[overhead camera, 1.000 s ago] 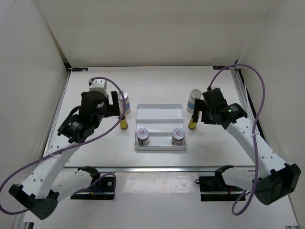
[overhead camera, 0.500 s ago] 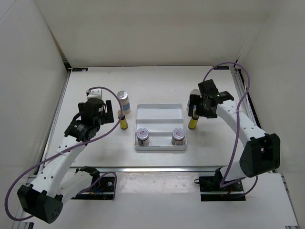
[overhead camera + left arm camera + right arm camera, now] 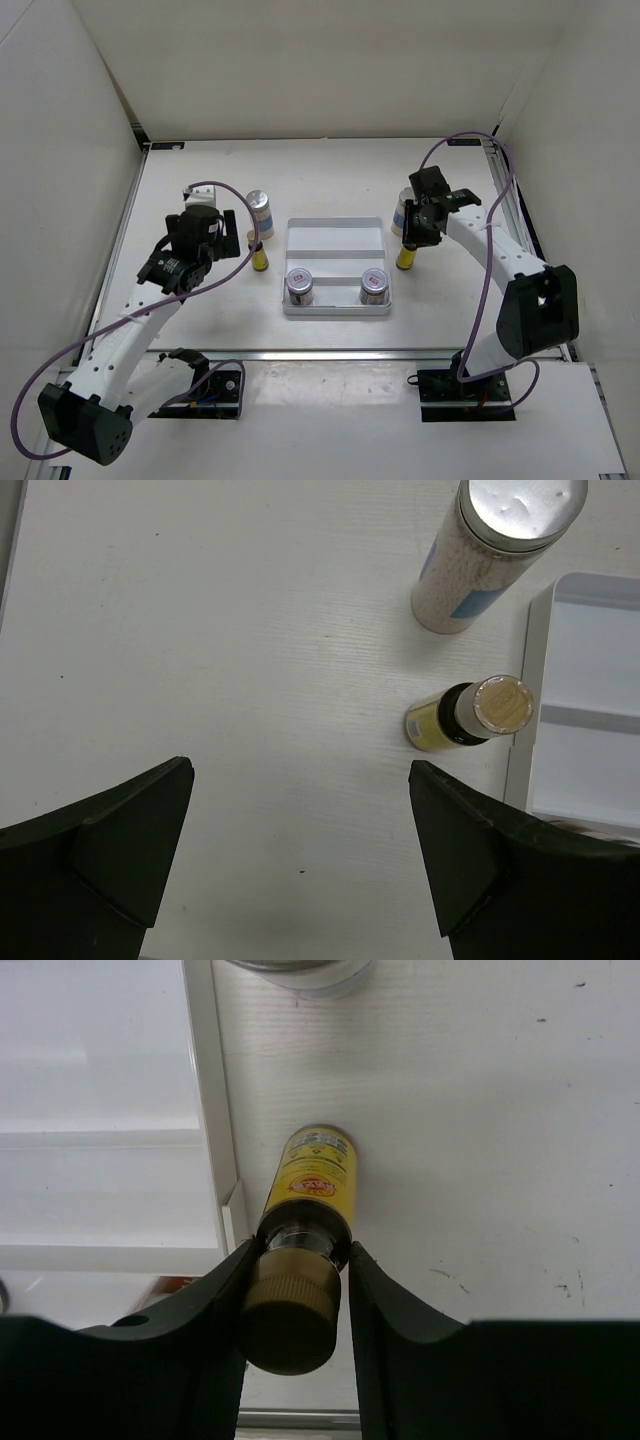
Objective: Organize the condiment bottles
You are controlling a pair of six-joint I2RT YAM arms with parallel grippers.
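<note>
Two squat silver-lidded jars point(image 3: 300, 285) point(image 3: 373, 285) stand in the front row of the white tray point(image 3: 335, 232). A small yellow bottle point(image 3: 405, 260) point(image 3: 310, 1175) stands just right of the tray, and my right gripper point(image 3: 412, 240) point(image 3: 297, 1260) is shut on its dark neck and cap. Behind it is a white bottle point(image 3: 400, 212). Left of the tray stand a white, blue-labelled bottle point(image 3: 260, 211) point(image 3: 490, 555) and a second yellow bottle point(image 3: 259, 257) point(image 3: 470, 715). My left gripper point(image 3: 232, 232) point(image 3: 300, 770) hangs open over bare table, left of that pair, touching nothing.
The tray's back compartments point(image 3: 100, 1110) hold nothing. White walls close in the table on three sides, with metal rails point(image 3: 510, 190) along the edges. The tray's raised rim point(image 3: 585, 680) lies close beside both yellow bottles.
My right gripper has moved in and shut on the right yellow bottle's neck. My left arm pulled back slightly from the left pair and stays open.
</note>
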